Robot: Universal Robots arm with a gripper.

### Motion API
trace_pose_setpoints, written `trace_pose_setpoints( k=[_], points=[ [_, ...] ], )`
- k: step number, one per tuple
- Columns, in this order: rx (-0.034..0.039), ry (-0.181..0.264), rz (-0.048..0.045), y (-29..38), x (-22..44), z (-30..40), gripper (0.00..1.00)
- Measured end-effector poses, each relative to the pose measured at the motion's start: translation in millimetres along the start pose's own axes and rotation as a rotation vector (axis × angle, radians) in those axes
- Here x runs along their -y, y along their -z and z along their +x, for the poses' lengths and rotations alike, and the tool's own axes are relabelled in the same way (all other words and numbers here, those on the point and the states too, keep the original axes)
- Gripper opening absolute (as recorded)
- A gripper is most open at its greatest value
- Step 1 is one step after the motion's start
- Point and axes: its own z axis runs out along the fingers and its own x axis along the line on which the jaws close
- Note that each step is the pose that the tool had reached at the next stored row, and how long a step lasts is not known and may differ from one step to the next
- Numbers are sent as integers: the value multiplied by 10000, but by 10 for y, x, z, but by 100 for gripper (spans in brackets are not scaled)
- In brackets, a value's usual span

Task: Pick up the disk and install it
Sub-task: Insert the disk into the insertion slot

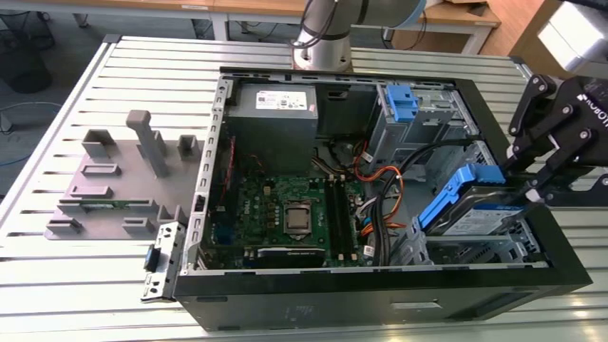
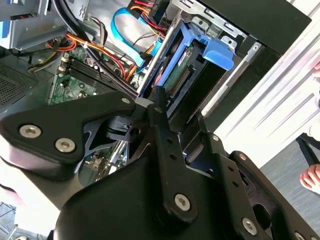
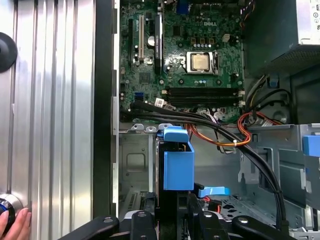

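Exterior view: my gripper (image 1: 525, 191) is clamped on the disk (image 1: 475, 214). The disk sits tilted, low end down in the drive bay (image 1: 494, 246) at the exterior view's right end of the open computer case (image 1: 380, 292), with the gripped end sticking up.

Second wrist view: the disk (image 2: 177, 75) shows its circuit-board side and a blue rail (image 2: 187, 37), angled into the metal bay frame. Orange cables (image 2: 100, 50) run just beside it.

First wrist view: the disk (image 3: 177, 167) is edge-on between my gripper (image 3: 172, 222) fingers, and black cables (image 3: 215, 125) cross near its far end, in front of the motherboard (image 3: 200, 60).

My take on seating it right: I reckon both rails need to be square with the bay's guides, so no forcing the tilt. Steady grip, not harder. Those cables look like the main snag risk, so nothing should get pinched underneath.
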Motion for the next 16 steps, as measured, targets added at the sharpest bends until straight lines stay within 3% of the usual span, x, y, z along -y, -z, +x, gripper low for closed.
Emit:
trace_pose_setpoints(
  k=[7, 12, 16],
  points=[
    [-2, 0, 0, -119, 10, 6, 35],
    [-2, 0, 0, -134, 11, 7, 35],
    [-10, -1, 0, -185, 15, 10, 35]
  ],
)
